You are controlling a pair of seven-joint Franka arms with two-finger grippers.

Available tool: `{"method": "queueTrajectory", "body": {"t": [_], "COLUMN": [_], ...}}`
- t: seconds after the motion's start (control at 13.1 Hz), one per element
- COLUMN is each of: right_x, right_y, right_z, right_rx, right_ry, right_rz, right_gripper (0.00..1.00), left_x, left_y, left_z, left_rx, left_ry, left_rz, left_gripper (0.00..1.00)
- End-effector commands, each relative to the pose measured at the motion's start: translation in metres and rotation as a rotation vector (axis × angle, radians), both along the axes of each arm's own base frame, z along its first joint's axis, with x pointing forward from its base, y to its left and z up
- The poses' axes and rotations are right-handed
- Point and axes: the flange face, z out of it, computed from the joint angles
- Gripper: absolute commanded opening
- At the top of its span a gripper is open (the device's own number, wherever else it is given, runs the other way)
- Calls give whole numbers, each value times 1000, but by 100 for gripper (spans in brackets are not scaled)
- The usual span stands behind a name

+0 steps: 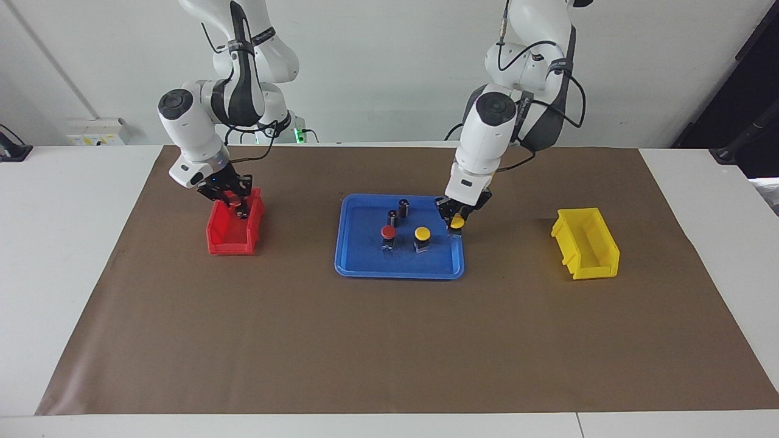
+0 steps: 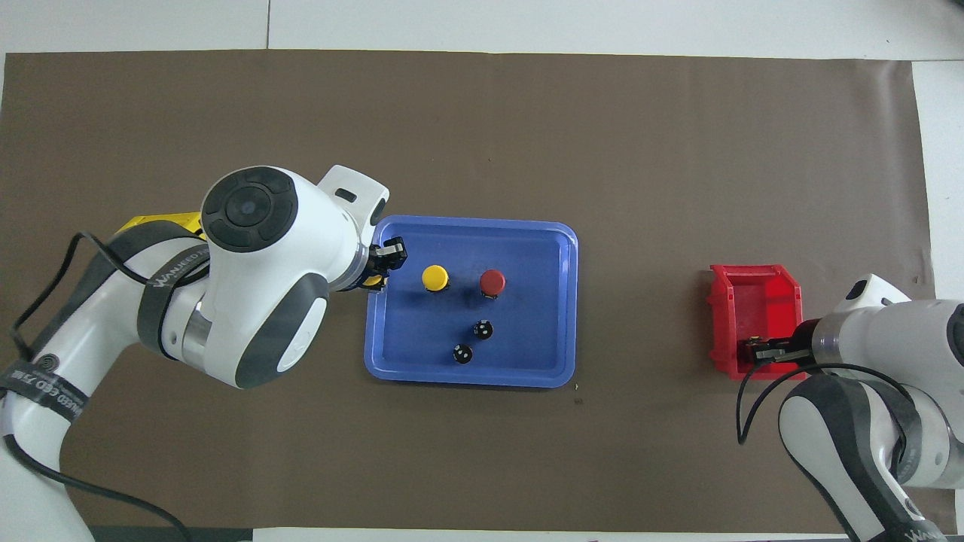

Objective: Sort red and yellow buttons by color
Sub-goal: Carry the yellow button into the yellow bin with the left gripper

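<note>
Left pincer (image 1: 456, 223) pinches 1 yellow button (image 1: 457, 222); right pincer (image 1: 236, 205), state unclear, in red bin (image 1: 231, 240).

A yellow-capped button (image 1: 457, 222) sits between the left gripper's (image 1: 455, 220) black jaws. The tray (image 1: 365, 264) is blue and holds 1 red cap (image 1: 388, 232), 1 yellow cap (image 1: 422, 233) and 2 dark cylinders (image 1: 403, 207). The bin (image 1: 228, 240) under the right gripper's (image 1: 238, 208) black jaws is red; the other bin (image 1: 585, 243) is yellow, on a brown mat (image 1: 389, 340).

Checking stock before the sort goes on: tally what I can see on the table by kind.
Yellow buttons: 2, one standing in the blue tray at, one at the left claw
Red buttons: 1
Dark capless cylinders: 2
Bins: 2, red, yellow
Trays: 1
Total: 8
</note>
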Motion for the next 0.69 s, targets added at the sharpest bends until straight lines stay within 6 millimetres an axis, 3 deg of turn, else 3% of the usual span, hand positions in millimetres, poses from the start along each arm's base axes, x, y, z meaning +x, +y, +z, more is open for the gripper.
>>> {"method": "queueTrajectory", "body": {"t": [0.0, 0.08, 0.15, 0.31, 0.54, 0.61], "right_x": [22, 23, 23, 22, 29, 35], "right_y": [1, 2, 2, 2, 2, 3], "right_z": [20, 22, 21, 21, 35, 48], "right_rx": [6, 7, 8, 8, 6, 6], "right_ry": [18, 29, 32, 35, 14, 23], "right_rz": [8, 10, 8, 8, 15, 14], "right_gripper": [51, 58, 59, 60, 63, 63], "left_x": [20, 33, 41, 52, 59, 57], "left_y": [89, 138, 177, 238, 304, 312], "left_z": [12, 6, 5, 5, 5, 3], "left_rx": [7, 2, -6, -15, -22, -22], "left_ry": [54, 75, 84, 80, 52, 55], "left_rz": [-56, -117, -157, -121, -5, 5], "left_gripper": [4, 4, 5, 5, 4, 4]}}
